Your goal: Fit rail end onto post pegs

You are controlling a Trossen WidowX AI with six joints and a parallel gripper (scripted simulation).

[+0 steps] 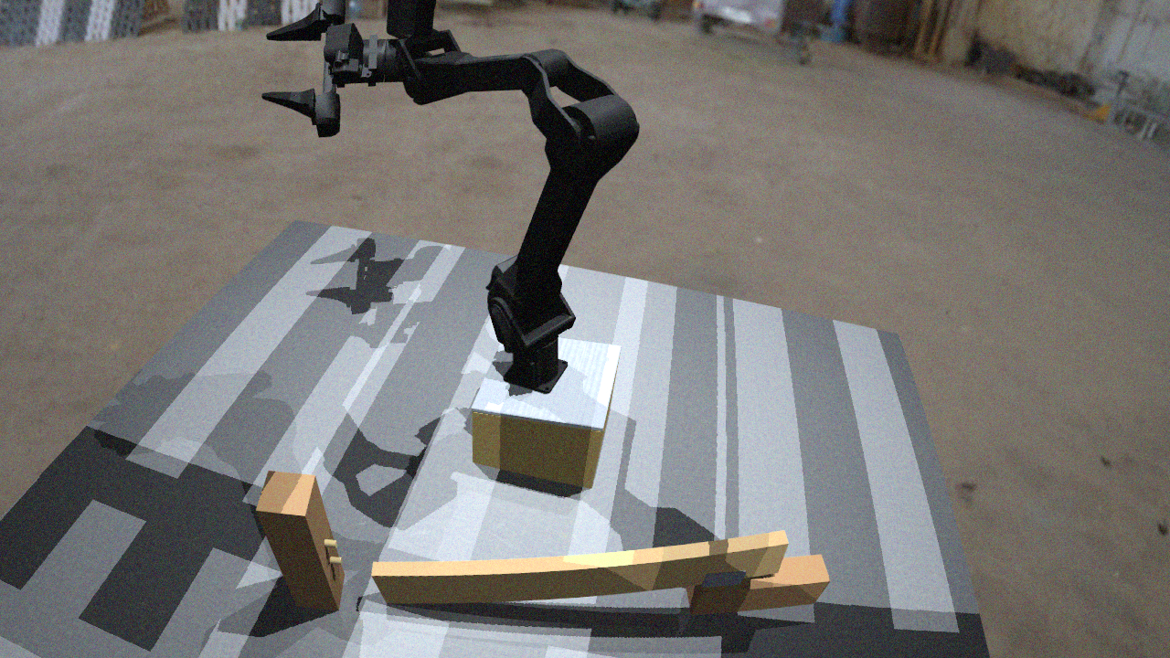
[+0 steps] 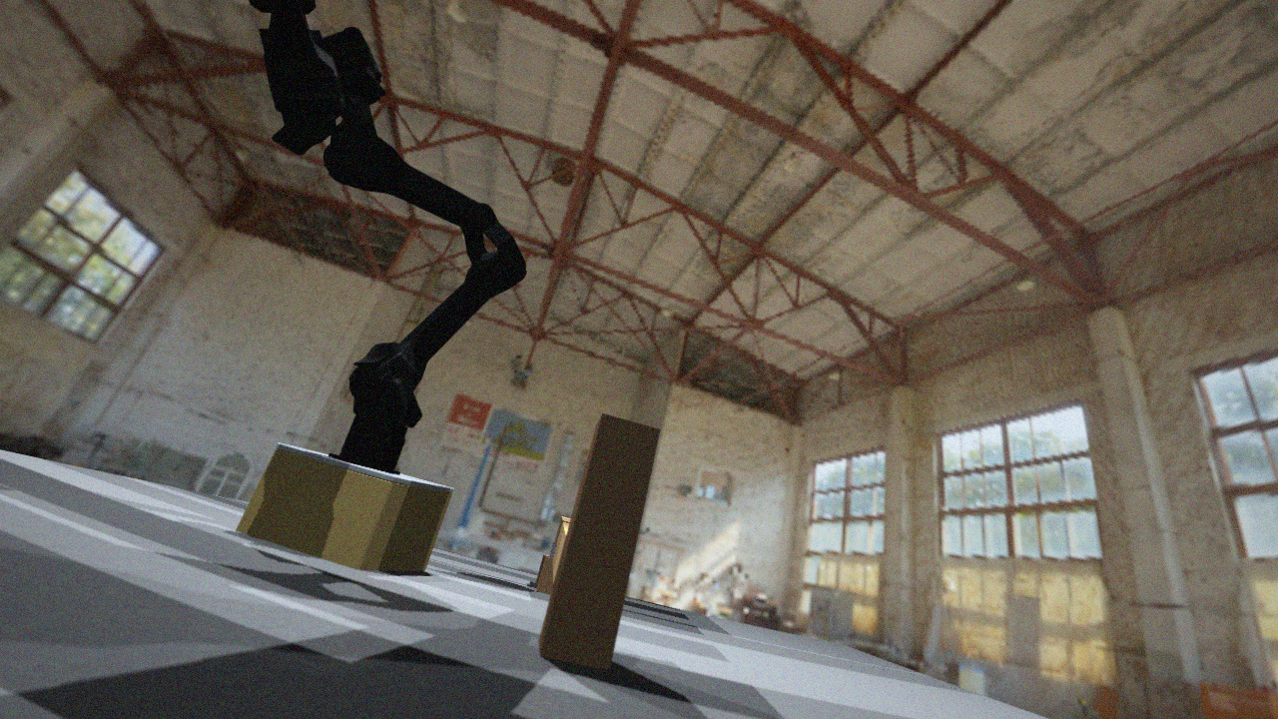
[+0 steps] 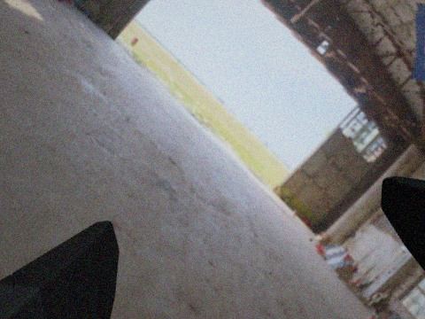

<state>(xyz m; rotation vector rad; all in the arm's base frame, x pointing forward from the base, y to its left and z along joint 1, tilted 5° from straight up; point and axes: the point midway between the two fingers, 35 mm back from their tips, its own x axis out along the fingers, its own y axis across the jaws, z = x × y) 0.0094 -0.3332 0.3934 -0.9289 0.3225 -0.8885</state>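
The long wooden rail (image 1: pixel 523 579) lies with its right end raised in the bracket (image 1: pixel 726 579) on the footboard block (image 1: pixel 797 582). Its left end is down at the table, a short gap right of the post. The wooden post (image 1: pixel 296 540) (image 2: pixel 600 545) stands upright. Two pegs (image 1: pixel 332 552) stick out of its side facing the rail. The holes in the rail's end do not show. My gripper (image 1: pixel 265 67) (image 3: pixel 254 215) is open and empty, high above the table's back left part and far from the rail. It is out of frame in the exterior view.
The arm's base stands on a box (image 1: pixel 536 446) (image 2: pixel 343 509) behind the rail. The table (image 1: pixel 760 392) (image 2: pixel 134 616) has a grey and white striped top. Its far edge lies behind the arm's base.
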